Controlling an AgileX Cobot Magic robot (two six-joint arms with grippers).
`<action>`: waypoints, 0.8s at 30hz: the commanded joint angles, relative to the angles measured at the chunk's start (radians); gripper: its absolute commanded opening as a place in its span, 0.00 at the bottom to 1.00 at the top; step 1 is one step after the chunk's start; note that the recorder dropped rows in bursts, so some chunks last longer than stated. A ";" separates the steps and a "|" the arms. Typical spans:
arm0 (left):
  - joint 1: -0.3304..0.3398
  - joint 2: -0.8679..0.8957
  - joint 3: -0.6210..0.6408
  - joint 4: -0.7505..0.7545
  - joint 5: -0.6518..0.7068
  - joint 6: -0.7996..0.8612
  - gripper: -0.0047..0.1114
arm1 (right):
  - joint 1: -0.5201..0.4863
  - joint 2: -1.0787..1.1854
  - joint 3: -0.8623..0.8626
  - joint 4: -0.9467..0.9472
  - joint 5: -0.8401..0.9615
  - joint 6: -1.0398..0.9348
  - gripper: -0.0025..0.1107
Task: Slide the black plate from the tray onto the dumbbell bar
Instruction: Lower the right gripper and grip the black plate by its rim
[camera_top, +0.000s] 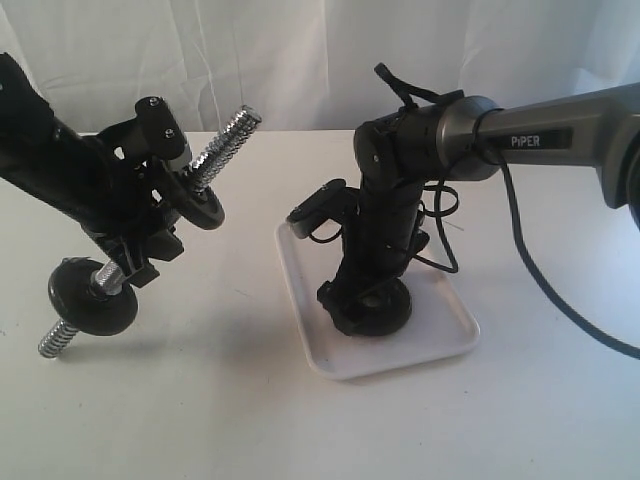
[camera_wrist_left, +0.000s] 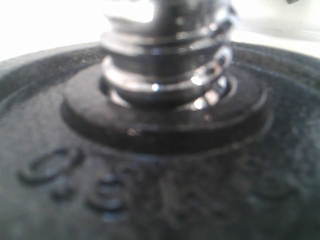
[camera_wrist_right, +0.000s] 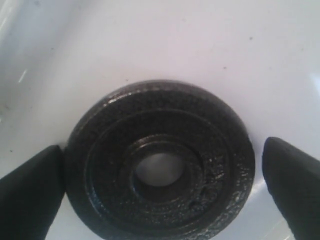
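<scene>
The black plate lies flat on the white tray. My right gripper is open around it: one finger touches its rim and the other finger stands a little off. From outside, that gripper points straight down onto the plate in the tray. My left gripper holds the dumbbell bar tilted above the table, shut on its middle. Its fingers are hidden in the left wrist view, which shows the threaded bar and a black disc.
Two black discs sit on the bar, one high and one low. One disc with raised figures fills the left wrist view. A black cable trails from the right arm over the white table.
</scene>
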 joint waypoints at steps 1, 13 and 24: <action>0.001 -0.070 -0.037 -0.055 -0.072 -0.011 0.04 | 0.003 0.040 0.020 -0.044 0.013 0.001 0.95; 0.001 -0.070 -0.037 -0.055 -0.072 -0.011 0.04 | 0.003 0.040 0.020 -0.045 0.047 0.012 0.93; 0.001 -0.070 -0.037 -0.055 -0.076 -0.011 0.04 | 0.003 0.040 0.020 -0.045 0.072 0.012 0.17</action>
